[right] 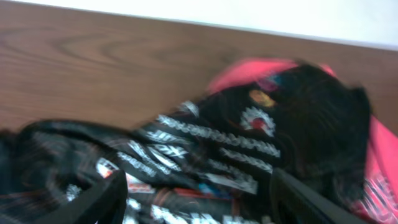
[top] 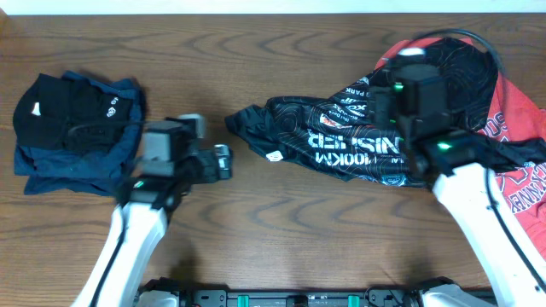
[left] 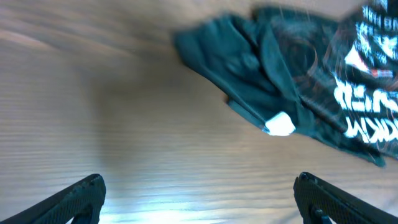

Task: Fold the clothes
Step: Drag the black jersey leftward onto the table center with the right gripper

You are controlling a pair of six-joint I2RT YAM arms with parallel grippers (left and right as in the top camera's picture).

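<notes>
The black jersey (top: 341, 141) lies crumpled on the right half of the wooden table (top: 281, 51), its white lettering reading upside down in the overhead view and a small white tag (top: 274, 157) showing at its left tip. Its right part lies on top of the red T-shirt (top: 512, 119), which runs off the right edge of the picture and is largely covered. The right arm's wrist housing hides its fingers from above. In the blurred right wrist view the right gripper (right: 199, 180) is spread wide over the jersey's logos, but whether the fingertips (right: 99, 202) touch the cloth cannot be made out. The left gripper (top: 223, 162) hangs over bare wood just left of the jersey's tip. In its own smeared view both fingers (left: 74, 199) are cut off at the bottom edge, set far apart with nothing between them. Well apart at the far left sits a pile of dark clothes (top: 77, 132), black over navy, its individual pieces hard to separate.
</notes>
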